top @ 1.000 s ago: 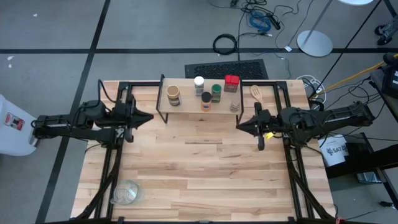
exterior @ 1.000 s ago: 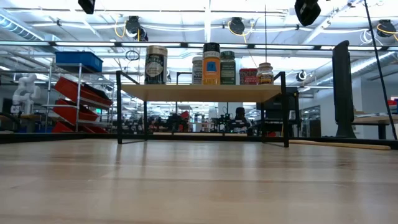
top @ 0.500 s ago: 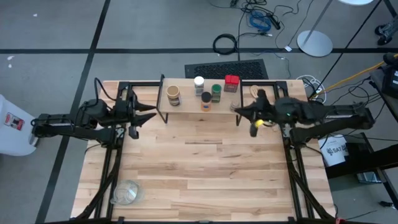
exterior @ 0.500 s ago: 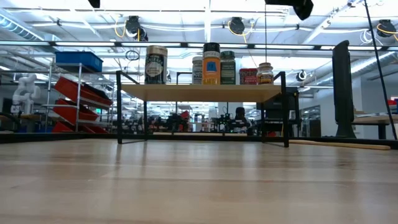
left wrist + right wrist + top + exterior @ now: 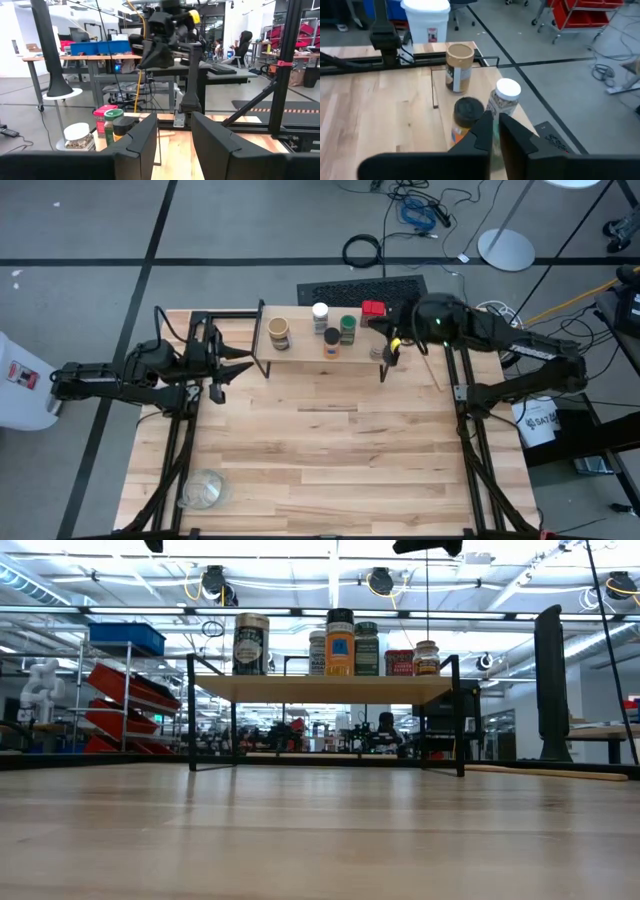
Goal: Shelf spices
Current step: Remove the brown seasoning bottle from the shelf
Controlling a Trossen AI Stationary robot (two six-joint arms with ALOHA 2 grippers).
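The shelf (image 5: pixel 320 338), a light plank on thin black legs, stands at the upper middle of the high view on the wooden surface (image 5: pixel 320 450). On it are six spices: a tan-lidded jar (image 5: pixel 279 333) toward the left end, a white-lidded jar (image 5: pixel 320 315) behind, a black-lidded jar with an orange label (image 5: pixel 331 342) at the front, a green-lidded jar (image 5: pixel 347 329) beside it, the red square tin (image 5: pixel 373 310) at the upper right, and a small jar (image 5: pixel 377 351) at the right end. In the low view they stand upright in a row along the plank.

The right gripper (image 5: pixel 392 350) reaches in from the upper right and hangs over the shelf's right end, close above the small jar; its jaws are nearly closed with only a thin slit between them, holding nothing. The left gripper (image 5: pixel 243 362) sits just left of the shelf's left legs, its jaws partly apart and empty.

A clear glass bowl (image 5: pixel 203 489) stands empty at the lower left of the surface, well apart from everything. A wooden spoon (image 5: pixel 425 352) lies right of the shelf, partly under the right arm.
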